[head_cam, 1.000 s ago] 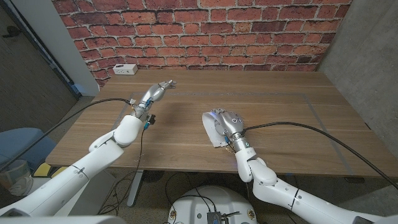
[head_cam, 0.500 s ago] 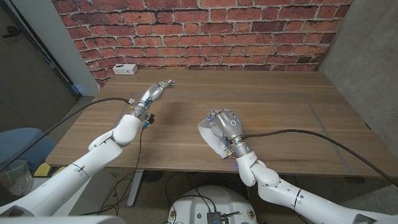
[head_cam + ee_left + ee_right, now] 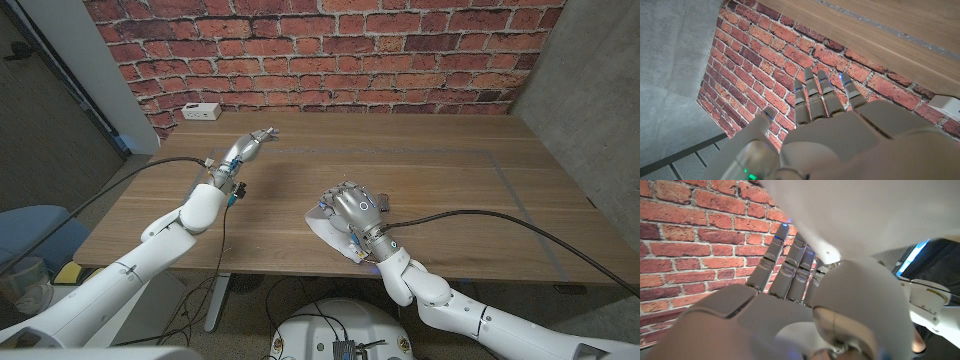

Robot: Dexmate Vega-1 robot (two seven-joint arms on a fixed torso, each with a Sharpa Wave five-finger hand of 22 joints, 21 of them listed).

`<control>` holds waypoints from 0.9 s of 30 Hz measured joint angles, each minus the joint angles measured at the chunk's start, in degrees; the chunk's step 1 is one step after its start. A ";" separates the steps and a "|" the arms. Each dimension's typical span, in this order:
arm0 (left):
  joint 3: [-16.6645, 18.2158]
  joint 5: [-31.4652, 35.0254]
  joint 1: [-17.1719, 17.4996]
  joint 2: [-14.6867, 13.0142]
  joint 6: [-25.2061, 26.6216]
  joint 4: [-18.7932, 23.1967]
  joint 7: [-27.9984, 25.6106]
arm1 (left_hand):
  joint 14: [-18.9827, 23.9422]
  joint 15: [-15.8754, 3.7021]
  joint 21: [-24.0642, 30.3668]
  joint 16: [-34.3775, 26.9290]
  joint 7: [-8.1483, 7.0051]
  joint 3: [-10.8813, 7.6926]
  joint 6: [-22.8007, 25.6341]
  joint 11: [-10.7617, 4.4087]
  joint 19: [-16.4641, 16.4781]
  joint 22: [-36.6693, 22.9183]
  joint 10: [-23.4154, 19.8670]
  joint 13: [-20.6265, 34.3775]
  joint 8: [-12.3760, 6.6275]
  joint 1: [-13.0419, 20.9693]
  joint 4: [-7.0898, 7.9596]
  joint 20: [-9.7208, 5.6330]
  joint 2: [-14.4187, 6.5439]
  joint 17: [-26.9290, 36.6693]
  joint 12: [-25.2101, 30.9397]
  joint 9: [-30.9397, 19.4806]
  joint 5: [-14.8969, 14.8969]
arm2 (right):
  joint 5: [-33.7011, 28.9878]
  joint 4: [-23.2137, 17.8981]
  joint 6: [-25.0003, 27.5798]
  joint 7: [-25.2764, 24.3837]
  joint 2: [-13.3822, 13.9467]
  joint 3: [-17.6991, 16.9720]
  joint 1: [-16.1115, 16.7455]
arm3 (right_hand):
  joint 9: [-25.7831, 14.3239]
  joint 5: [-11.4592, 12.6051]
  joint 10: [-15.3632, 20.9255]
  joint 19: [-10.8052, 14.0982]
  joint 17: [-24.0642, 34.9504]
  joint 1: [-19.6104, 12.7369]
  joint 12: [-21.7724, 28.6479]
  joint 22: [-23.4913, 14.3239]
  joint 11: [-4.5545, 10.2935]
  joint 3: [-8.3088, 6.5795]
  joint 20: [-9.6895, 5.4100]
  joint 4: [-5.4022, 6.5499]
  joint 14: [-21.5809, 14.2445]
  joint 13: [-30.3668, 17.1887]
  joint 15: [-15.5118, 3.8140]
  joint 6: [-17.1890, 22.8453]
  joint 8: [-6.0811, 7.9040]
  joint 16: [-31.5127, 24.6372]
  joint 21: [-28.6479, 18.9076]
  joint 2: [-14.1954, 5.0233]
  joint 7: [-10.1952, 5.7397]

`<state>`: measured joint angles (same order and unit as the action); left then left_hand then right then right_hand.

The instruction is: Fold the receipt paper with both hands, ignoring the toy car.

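The receipt paper (image 3: 325, 226) lies at the near middle of the table (image 3: 450, 190), close to the near edge, and my right hand (image 3: 352, 209) sits over it; white paper shows to the left of and nearer than that hand. In the right wrist view the white sheet (image 3: 860, 215) spreads out past my fingers (image 3: 790, 265), so I judge the hand is touching the sheet, but I cannot tell whether any finger actually pinches it. I see no clean crease, so I judge the fold is barely begun, if at all. My left hand (image 3: 250, 146) hovers well apart at the far left of the table, fingers straight and apart, holding nothing; the left wrist view shows its fingers (image 3: 812, 97) pointing toward the brick wall (image 3: 330, 50). Since the task asks for both hands, the left one still needs to come over to the paper. A small white box (image 3: 201, 111) sits at the far left corner, clear of the work. Nothing stands between my left hand and the paper.
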<state>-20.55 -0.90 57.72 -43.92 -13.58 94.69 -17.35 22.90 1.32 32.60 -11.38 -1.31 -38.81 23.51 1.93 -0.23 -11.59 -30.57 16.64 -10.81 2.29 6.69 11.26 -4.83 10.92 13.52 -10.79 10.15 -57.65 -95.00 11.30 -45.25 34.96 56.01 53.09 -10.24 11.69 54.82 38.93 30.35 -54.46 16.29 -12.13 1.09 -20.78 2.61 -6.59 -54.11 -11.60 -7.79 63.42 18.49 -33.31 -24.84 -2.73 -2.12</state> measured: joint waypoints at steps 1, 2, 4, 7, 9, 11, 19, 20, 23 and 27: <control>-0.03 0.00 -0.12 0.04 0.00 -0.23 0.00 | 0.00 0.00 0.00 0.00 0.00 0.00 0.00 0.00 0.00 0.00 0.00 0.00 0.00 0.00 0.00 0.00 0.00 0.00 0.00 0.00 0.00 | -0.30 -0.38 0.02 1.49 0.22 0.03 0.09 | -0.37 0.23 -0.40 -0.21 -0.20 1.19 -0.35 0.06 -0.39 0.25 0.21 0.55 0.00 0.00 0.00 -0.98 -0.69 0.30 0.00 -0.02 0.18; -0.06 0.00 -0.23 0.07 -0.21 -0.48 0.02 | 0.00 0.00 0.00 0.00 0.00 0.00 0.00 0.00 0.00 0.00 0.00 0.00 0.00 0.00 0.00 0.00 0.00 0.00 0.00 0.00 0.00 | -0.53 -1.11 0.03 2.80 0.60 0.04 0.24 | -0.69 0.22 -0.62 -0.27 -0.31 2.68 -0.67 0.12 -0.62 0.80 0.27 1.13 0.00 0.00 0.00 -1.96 -1.30 0.55 0.00 0.11 0.16; -0.12 0.00 -0.44 0.14 -0.45 -0.86 0.07 | 0.00 0.00 0.00 0.00 0.00 0.00 0.00 0.00 0.00 0.00 0.00 0.00 0.00 0.00 0.00 0.00 0.00 0.00 0.00 0.00 0.00 | -0.83 -1.84 0.06 4.81 1.01 0.04 0.38 | -0.50 0.36 -1.59 -0.55 -0.61 6.39 -1.49 0.15 -1.13 1.82 0.59 2.38 0.00 0.00 0.01 -4.40 -3.09 0.80 -0.41 1.03 -0.45; -0.24 0.02 -0.76 0.21 -0.94 -1.42 0.17 | 0.00 0.00 0.00 0.00 0.00 -0.24 0.00 0.00 0.00 0.00 0.00 0.00 0.00 0.01 -0.24 0.00 0.01 0.00 0.00 0.00 0.00 | -1.08 -3.41 0.25 8.48 1.96 0.02 0.72 | -0.30 1.02 -3.28 -1.38 -0.51 12.67 -2.78 0.42 -2.02 4.38 1.83 5.00 0.46 -0.27 0.25 -7.84 -5.74 1.67 -0.45 3.10 -1.05; -0.33 0.09 -1.01 0.27 -1.20 -1.83 0.22 | 0.00 0.00 0.00 0.00 0.00 -0.24 0.00 0.00 0.00 0.00 0.00 0.00 0.00 0.22 -0.24 0.00 0.20 0.00 0.00 0.00 0.00 | -1.17 -4.52 0.36 11.12 2.46 -0.08 0.90 | -0.31 1.63 -4.41 -2.10 -0.28 16.70 -3.50 0.42 -2.59 6.17 2.55 6.79 1.43 -0.28 0.81 -10.38 -7.13 2.05 -0.45 4.37 -1.16; -0.44 0.14 -1.31 0.35 -1.40 -2.26 0.26 | 0.00 0.00 0.00 0.00 0.00 -0.31 0.00 0.00 0.00 0.00 0.00 0.00 0.00 0.68 -0.31 0.00 -0.08 0.00 0.00 0.00 0.00 | -1.17 -5.32 0.42 13.95 2.89 -0.31 1.02 | -0.31 1.89 -5.45 -2.77 -0.18 19.82 -3.83 0.65 -2.96 7.63 3.18 8.24 2.38 -0.40 1.32 -12.13 -7.88 2.56 0.01 5.31 -1.06; -0.88 0.28 -2.25 0.54 -1.94 -3.65 0.67 | 0.00 0.00 0.00 0.00 0.00 -0.48 0.01 0.00 0.00 0.00 0.00 -0.01 0.00 0.67 -0.48 0.00 -0.08 0.01 0.00 0.00 0.00 | 0.30 -7.00 -0.53 19.92 3.67 -1.62 1.24 | -0.58 3.64 -6.95 -3.24 -0.03 24.13 -4.32 0.68 -3.86 8.81 3.78 10.23 4.00 -0.80 2.35 -14.75 -7.94 3.27 0.25 3.90 -0.21; -0.97 0.28 -2.46 0.55 -2.07 -3.90 0.80 | 0.00 0.00 0.00 0.00 0.00 -0.48 0.00 0.00 0.00 0.00 0.00 -0.01 0.00 0.67 -0.48 0.00 -0.08 0.01 0.00 0.00 0.00 | 0.58 -7.00 -0.81 20.13 3.67 -1.62 1.24 | -0.58 4.10 -6.93 -2.50 -0.21 22.25 -4.32 0.68 -3.88 7.26 3.59 9.24 4.00 -0.80 2.35 -14.73 -7.94 3.27 -0.02 2.02 -0.24; -1.21 0.25 -2.87 0.57 -2.34 -4.36 1.24 | 0.00 0.00 0.00 0.00 0.00 -0.71 0.01 0.00 0.00 0.00 0.00 -0.01 0.00 0.67 -0.71 0.00 -0.08 0.01 0.00 0.00 0.00 | 1.61 -7.19 -1.93 20.01 3.94 -2.47 1.54 | -0.54 4.45 -6.39 -1.33 -0.80 17.02 -3.63 0.95 -4.41 3.29 3.21 5.64 3.76 -1.35 2.59 -14.71 -7.59 3.97 -0.45 -1.22 -0.22; -1.71 0.25 -3.76 0.59 -2.34 -5.23 1.24 | 0.00 0.00 0.00 0.00 0.00 -0.71 0.01 0.00 0.00 0.00 0.00 0.27 0.00 0.67 -0.71 0.00 -0.08 0.01 0.00 0.00 0.00 | 3.22 -7.19 -5.09 16.75 3.94 -2.47 1.54 | -0.41 4.08 -5.24 -0.95 -1.64 12.76 -2.84 0.95 -4.27 -0.42 2.82 1.94 2.88 -2.00 2.59 -12.45 -6.94 4.60 -0.85 -2.37 -0.25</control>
<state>-22.25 -0.65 53.96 -43.33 -15.92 89.46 -16.11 22.90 1.32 32.60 -11.38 -1.31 -39.52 23.52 1.93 -0.22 -11.59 -30.57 16.91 -10.81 2.96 5.98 11.26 -4.91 10.93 13.52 -10.79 10.15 -54.43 -102.19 6.20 -28.50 38.90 53.53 54.63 -10.65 15.77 49.57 37.98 28.71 -41.70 13.45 -11.17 -3.18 -21.20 5.43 -4.65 -51.23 -13.60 -5.20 50.97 11.55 -28.71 -25.69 -5.10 -2.37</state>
